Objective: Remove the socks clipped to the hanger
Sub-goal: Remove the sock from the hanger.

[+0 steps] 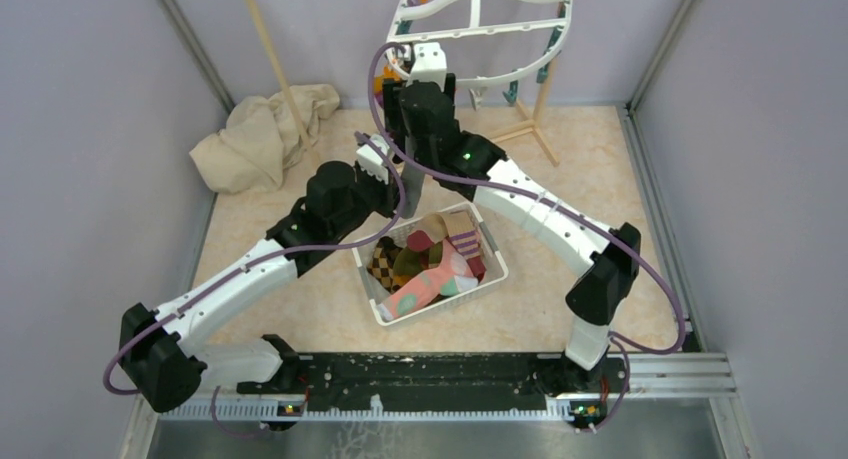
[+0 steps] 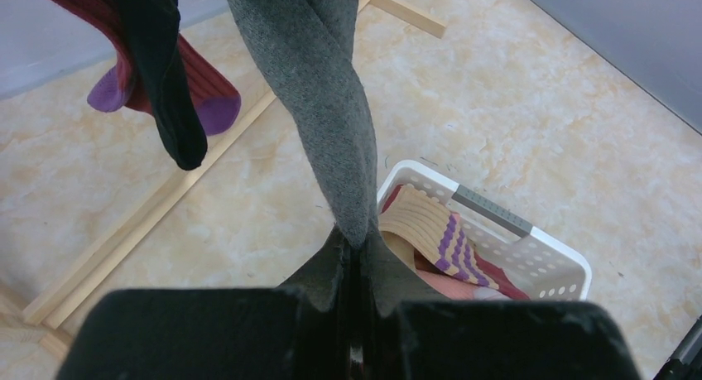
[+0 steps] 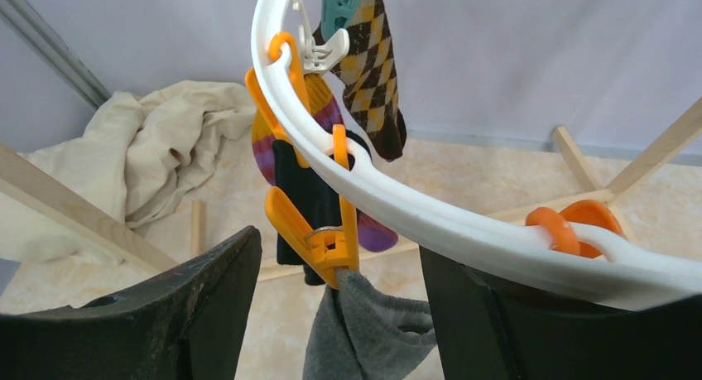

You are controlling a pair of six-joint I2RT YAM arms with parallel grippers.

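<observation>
Pressed together right under the lens, my left gripper [image 2: 352,314] pinches the lower end of a grey sock [image 2: 319,90]. The fabric bunches between the dark fingers and rises, twisted, out of the top of the frame, so its clip is out of sight from this wrist. Up and to the left of that hand hang a black sock [image 2: 161,74] and, behind it, a maroon sock with a purple toe [image 2: 211,98], both cut off at the top. Down to the right stands the white basket [image 2: 538,247], partly hidden by my finger, with a tan and purple striped sock [image 2: 430,227] lying in it.

My right gripper [image 3: 343,289] has its jaws wide apart, one on either side of an orange peg [image 3: 319,231] that bites the grey sock's upper end. I cannot tell whether either finger touches the peg. It dangles from the white hanger [image 3: 430,210], whose rim sweeps across just above this hand. Farther up the rim a teal peg [image 3: 339,7] holds a brown-yellow argyle sock [image 3: 372,74]. Beyond, to the left, lies a crumpled cream cloth [image 3: 157,148].

From overhead, my right arm [image 1: 520,204] reaches beyond the left hand and leaves its fingertips in view.
</observation>
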